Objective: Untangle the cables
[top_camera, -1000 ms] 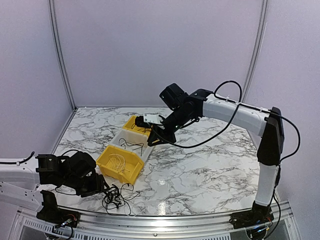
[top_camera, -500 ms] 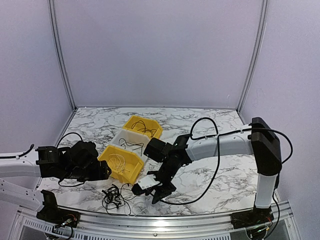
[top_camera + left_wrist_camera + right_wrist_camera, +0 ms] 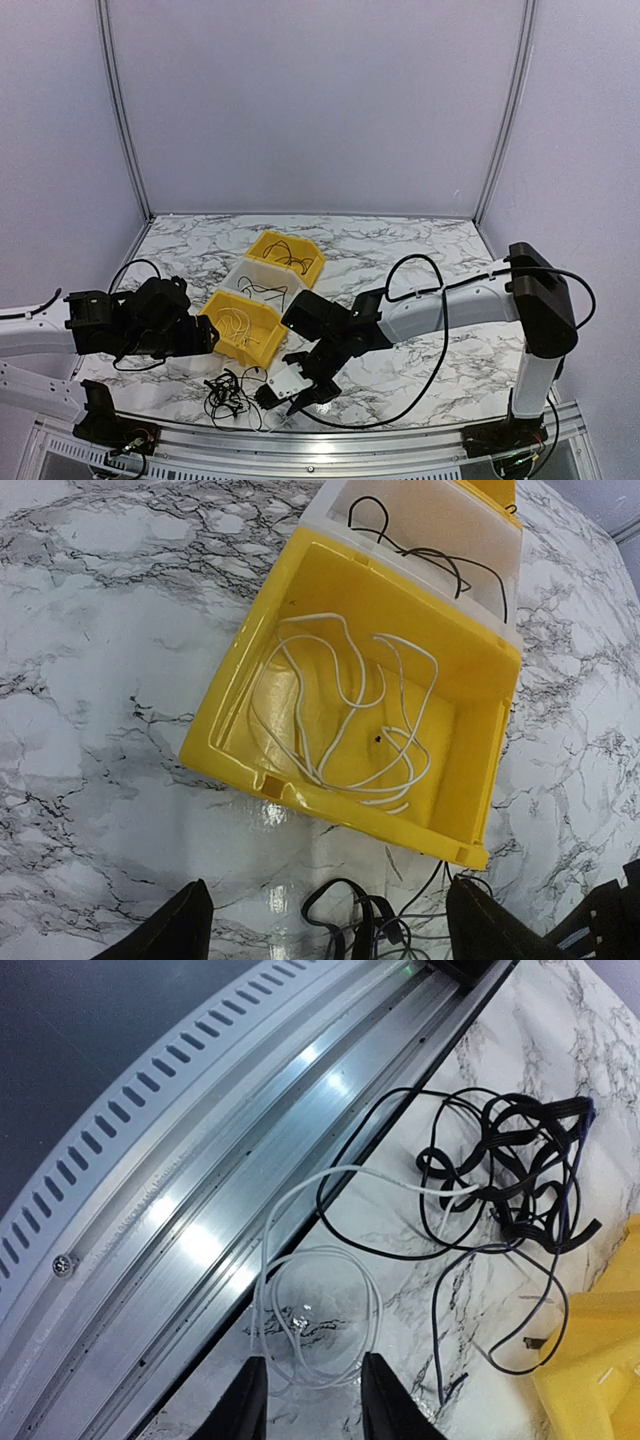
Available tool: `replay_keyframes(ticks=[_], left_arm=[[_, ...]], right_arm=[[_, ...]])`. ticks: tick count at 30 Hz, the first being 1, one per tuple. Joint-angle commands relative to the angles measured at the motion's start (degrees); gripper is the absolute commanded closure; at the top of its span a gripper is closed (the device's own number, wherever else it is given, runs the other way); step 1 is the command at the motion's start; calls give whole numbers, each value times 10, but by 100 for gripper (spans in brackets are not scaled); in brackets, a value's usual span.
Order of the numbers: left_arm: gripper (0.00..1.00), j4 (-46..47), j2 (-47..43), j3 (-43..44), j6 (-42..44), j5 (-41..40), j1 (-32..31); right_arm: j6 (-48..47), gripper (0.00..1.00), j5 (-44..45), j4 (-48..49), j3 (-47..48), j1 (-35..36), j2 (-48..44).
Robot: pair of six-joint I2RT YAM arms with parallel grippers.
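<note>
Your right claw (image 3: 313, 1380), spread and empty, has swung from the far yellow bin (image 3: 310, 262) down over the cables (image 3: 520, 1160), ready to pick.

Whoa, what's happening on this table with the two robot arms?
They are untangling a knot of thin cables near the front edge of the table. The right gripper hangs open over a loose white loop beside the black tangle, gripping nothing. The left gripper hovers open by the near yellow bin, where a white cord already lies.
</note>
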Motion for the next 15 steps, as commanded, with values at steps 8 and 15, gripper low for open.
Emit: replay_keyframes(ticks=[8,15], left_arm=[[16,1,-23,5,32,-10,4],[16,11,-18,2,31,0,4]], right_arm=[[-35,68,-7,-28,13,7,-4],[-27,62,-9,-25,9,9,12]])
